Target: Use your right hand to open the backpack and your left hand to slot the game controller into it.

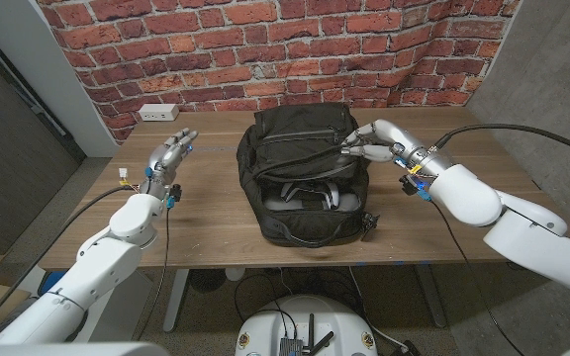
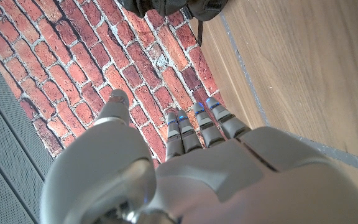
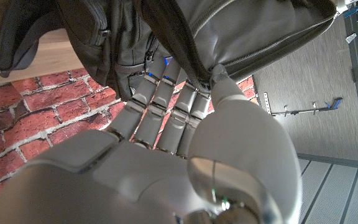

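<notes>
my right hand (image 1: 372,139) is pinching the soft, floppy backpack (image 1: 303,173) flap at mid-table; the light, rigid white controller (image 1: 310,197) is lying inside; my left hand (image 1: 169,156) is hovering spread, empty.

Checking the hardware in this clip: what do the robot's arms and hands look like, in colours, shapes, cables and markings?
Both arms have glossy white rounded shells, bulging near the wrists. The left hand and right hand are silver-grey metal with segmented fingers; small blue spots show on the fingers in the left wrist view. A black cable arcs to the right wrist, another runs along the left arm. Small blue and yellow bits sit at each wrist.
</notes>
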Robot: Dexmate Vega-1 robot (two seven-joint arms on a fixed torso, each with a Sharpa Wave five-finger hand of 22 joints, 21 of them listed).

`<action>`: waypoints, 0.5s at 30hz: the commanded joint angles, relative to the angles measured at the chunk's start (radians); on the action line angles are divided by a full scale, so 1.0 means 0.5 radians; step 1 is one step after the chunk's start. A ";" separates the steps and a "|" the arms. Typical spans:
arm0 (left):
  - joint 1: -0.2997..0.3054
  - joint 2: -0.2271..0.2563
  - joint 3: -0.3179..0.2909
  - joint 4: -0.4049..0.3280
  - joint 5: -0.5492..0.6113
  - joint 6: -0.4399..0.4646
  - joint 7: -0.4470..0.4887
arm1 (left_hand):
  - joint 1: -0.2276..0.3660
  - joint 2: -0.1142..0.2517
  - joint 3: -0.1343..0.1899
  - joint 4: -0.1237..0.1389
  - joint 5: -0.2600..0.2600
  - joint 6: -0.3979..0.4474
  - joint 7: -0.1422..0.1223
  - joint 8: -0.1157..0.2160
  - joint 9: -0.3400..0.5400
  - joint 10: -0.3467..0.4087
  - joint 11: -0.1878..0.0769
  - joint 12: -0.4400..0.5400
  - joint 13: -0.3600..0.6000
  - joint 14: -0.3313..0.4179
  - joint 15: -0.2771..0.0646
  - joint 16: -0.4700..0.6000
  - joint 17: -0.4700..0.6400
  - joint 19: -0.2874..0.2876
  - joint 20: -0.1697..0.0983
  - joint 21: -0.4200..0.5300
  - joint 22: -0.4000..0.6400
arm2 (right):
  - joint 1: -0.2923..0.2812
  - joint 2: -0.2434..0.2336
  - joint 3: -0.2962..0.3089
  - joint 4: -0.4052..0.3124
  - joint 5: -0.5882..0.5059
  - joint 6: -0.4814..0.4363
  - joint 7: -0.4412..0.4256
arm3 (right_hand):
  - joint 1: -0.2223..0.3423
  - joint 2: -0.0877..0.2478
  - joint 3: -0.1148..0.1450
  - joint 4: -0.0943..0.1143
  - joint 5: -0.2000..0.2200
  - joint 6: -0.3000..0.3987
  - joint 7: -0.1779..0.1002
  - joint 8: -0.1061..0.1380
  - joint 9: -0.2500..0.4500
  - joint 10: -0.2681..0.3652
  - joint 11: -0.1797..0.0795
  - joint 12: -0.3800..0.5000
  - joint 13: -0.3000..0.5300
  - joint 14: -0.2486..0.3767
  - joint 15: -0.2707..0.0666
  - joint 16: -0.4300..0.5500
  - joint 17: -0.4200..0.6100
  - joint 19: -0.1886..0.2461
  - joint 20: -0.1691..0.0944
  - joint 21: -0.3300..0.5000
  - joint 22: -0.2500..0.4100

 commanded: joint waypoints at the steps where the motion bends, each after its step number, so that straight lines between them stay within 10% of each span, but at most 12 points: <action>1: -0.154 -0.021 0.075 0.174 -0.054 -0.022 -0.106 | -0.011 0.004 0.017 -0.006 -0.002 -0.006 0.002 0.006 0.003 -0.014 0.000 0.010 0.002 -0.017 -0.109 0.013 0.001 -0.008 -0.182 0.013 0.003 | -0.137 -0.028 0.106 -0.043 0.100 0.000 0.034 | 0.010 0.016 0.008 0.002 0.008 0.023 -0.018 0.004 0.011 -0.014 0.014 -0.013 0.007 -0.010 -0.250 -0.001 0.007 -0.010 -0.268 0.014 0.005; 15: -0.298 -0.031 0.170 0.305 -0.071 -0.048 -0.185 | -0.027 0.014 0.022 -0.010 -0.004 -0.012 0.002 0.006 0.002 -0.027 -0.001 0.008 0.002 -0.035 -0.100 0.009 0.001 -0.013 -0.179 0.014 0.002 | -0.193 -0.072 0.118 -0.078 0.133 -0.076 0.093 | -0.003 0.010 0.002 0.007 0.006 0.015 -0.014 0.000 0.012 -0.031 0.013 -0.027 0.008 -0.031 -0.243 -0.014 0.008 -0.034 -0.262 0.014 0.004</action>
